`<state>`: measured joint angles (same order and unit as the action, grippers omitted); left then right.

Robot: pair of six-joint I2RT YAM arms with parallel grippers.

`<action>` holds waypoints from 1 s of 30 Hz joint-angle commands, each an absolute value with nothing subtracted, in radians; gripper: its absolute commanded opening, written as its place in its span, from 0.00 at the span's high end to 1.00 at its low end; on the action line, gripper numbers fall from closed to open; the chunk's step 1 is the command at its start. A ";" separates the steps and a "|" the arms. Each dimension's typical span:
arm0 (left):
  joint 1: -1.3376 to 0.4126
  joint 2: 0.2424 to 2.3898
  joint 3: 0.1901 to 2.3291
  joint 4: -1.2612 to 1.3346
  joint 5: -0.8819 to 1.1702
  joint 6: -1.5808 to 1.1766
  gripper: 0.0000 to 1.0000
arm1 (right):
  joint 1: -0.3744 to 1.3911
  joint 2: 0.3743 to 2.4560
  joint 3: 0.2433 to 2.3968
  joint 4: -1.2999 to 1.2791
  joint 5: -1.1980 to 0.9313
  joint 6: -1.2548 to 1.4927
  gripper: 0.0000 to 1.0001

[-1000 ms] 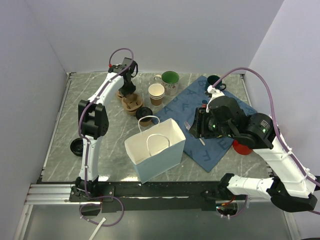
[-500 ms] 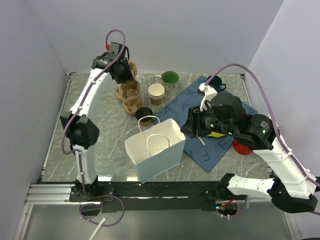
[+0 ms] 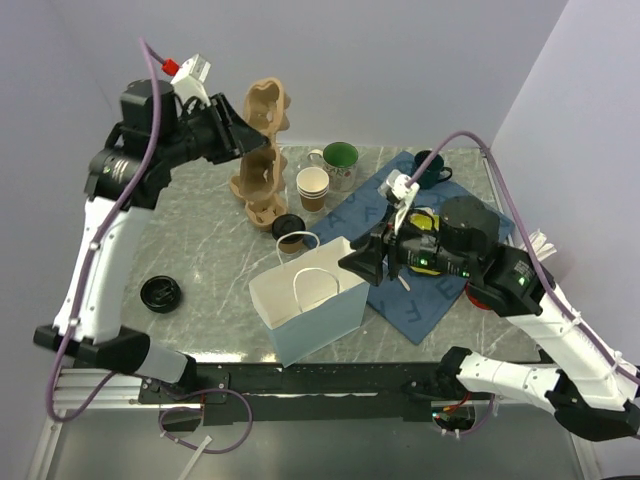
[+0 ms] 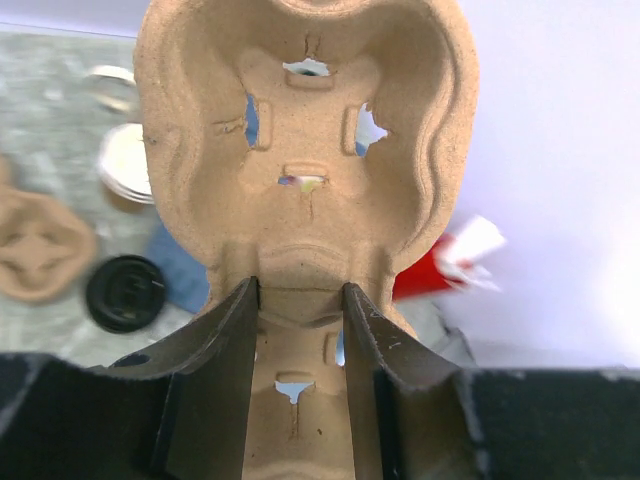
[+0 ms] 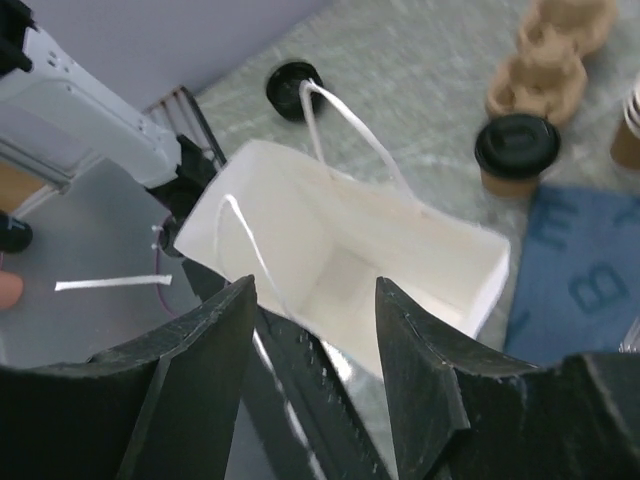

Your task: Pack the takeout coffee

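Coffee (image 3: 290, 232), black lid on, stood on the desk (image 3: 200, 260) below and to one side of your left end effector (image 3: 235, 135), and just past the white bag (image 3: 310, 295) from your right end effector (image 3: 360, 262). You had the left one clamped on a cardboard cup carrier (image 3: 265, 105), held high. The right one hung over the bag's mouth, fingers apart, gripping nothing.

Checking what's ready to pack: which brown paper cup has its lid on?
The short cup right behind the white bag, capped in black; the cup stack beside the green mug is open-topped.
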<state>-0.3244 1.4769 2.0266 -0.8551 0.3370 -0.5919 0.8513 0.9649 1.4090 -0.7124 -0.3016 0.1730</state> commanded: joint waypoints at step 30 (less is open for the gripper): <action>-0.374 1.037 1.626 -0.733 0.867 -0.796 0.85 | 0.856 1.011 1.319 -0.508 -0.690 -0.402 0.32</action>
<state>-0.3599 1.0615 1.6283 -0.7818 0.8181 -0.7841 0.8513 1.0096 1.2755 -0.5259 -0.7044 -0.3584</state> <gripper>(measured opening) 0.401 0.682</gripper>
